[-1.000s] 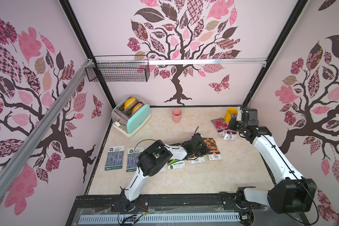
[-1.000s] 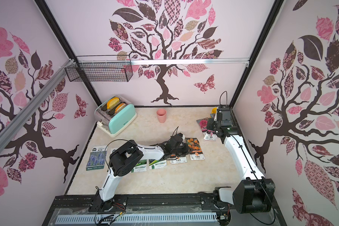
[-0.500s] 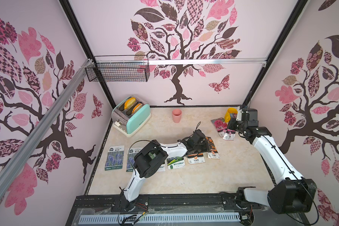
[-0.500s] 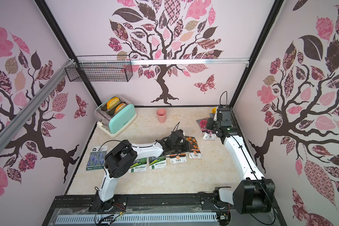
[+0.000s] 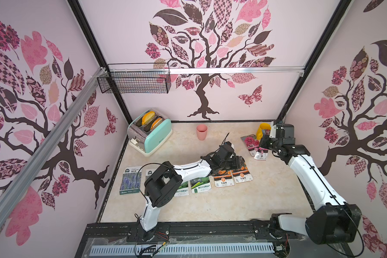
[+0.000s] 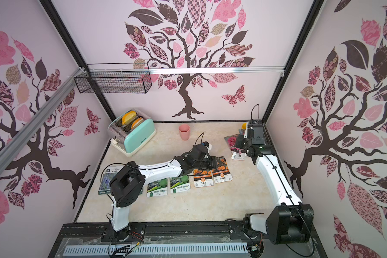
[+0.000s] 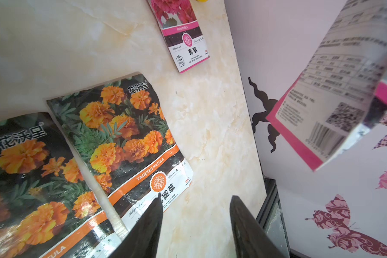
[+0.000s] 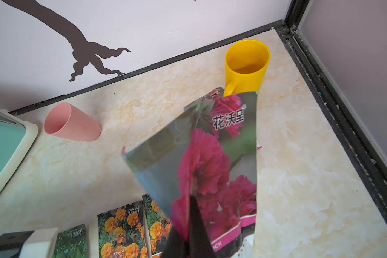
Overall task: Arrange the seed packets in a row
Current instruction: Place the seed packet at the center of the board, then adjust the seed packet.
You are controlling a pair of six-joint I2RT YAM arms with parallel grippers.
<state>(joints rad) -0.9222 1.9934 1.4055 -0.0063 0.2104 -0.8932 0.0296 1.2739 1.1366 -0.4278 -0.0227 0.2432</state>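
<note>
Lying in a row on the marbled table (image 5: 210, 205): six seed packets (image 5: 201, 184), from lavender through gourds to marigolds.
A mint toaster (image 5: 150, 131) stands at the back left. The left gripper (image 7: 194, 198) hovers with jaws parted and empty over the edge of the rightmost marigold packet (image 7: 121, 134). The right gripper (image 8: 191, 201), raised near the right wall, is clenched on a magenta packet (image 8: 201, 160). A second magenta packet (image 5: 250, 143) lies flat on the table near it, just beside a yellow mug (image 8: 246, 64). A pink cup (image 5: 202, 131) stands near the back wall.
</note>
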